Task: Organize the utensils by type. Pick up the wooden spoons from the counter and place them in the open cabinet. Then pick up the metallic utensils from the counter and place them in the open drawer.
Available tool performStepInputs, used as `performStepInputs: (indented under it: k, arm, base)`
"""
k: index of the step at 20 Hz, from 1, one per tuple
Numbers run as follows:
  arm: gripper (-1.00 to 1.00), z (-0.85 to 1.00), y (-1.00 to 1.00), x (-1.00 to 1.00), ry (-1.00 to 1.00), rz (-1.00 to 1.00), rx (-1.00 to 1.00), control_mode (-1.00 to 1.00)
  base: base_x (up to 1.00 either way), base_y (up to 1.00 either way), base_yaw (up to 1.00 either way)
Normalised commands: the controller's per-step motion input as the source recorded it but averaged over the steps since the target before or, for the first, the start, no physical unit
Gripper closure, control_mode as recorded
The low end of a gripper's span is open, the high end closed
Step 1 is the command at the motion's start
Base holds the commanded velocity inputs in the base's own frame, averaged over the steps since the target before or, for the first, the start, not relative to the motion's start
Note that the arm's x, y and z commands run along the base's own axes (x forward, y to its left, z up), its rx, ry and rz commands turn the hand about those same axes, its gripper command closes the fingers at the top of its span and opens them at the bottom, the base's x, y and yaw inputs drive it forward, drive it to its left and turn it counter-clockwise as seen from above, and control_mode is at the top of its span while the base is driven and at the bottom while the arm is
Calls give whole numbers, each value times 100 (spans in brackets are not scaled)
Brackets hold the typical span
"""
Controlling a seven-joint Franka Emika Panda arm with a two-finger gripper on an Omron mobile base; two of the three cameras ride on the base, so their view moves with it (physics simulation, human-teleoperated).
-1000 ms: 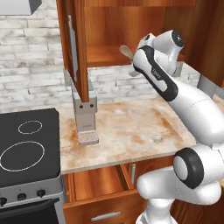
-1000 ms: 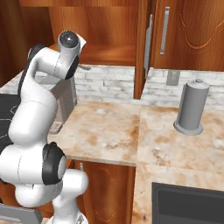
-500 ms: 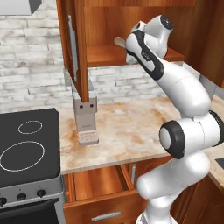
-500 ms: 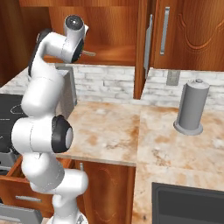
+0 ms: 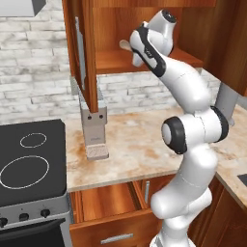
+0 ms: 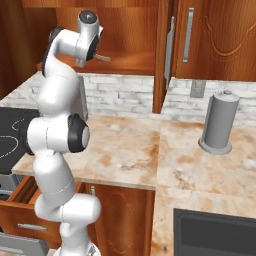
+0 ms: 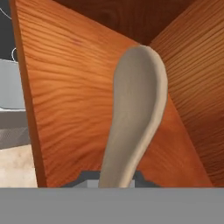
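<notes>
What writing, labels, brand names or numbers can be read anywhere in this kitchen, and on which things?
None: no words, brands or numbers can be read in any view.
Stove: white burner rings only, knobs unmarked.
Wooden spoon, cabinet, grey canister, knife block: all plain.

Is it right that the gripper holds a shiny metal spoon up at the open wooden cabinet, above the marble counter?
Not quite. The hand view shows a pale wooden spoon, not a metal one. The rest stands: the gripper is shut on it up at the open wooden cabinet, above the marble counter.
</notes>
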Motion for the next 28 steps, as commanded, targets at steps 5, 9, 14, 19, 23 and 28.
performStepInputs:
  k: [5, 9, 14, 19, 23, 28]
  arm:
    - [100, -16, 14, 50, 5, 2, 0, -100]
    - [100, -2, 4, 51, 0, 5, 0, -100]
    - [100, -17, 7, 28, 0, 6, 0, -100]
    - [100, -24, 8, 21, 0, 4, 0, -100]
    - [100, -22, 9, 12, 0, 3, 0, -100]
    - [100, -22, 9, 6, 0, 1, 0, -100]
  base:
    - [0, 0, 0]
    - [0, 0, 0]
    - [0, 0, 0]
    - [0, 0, 0]
    - [0, 0, 0]
    - [0, 0, 0]
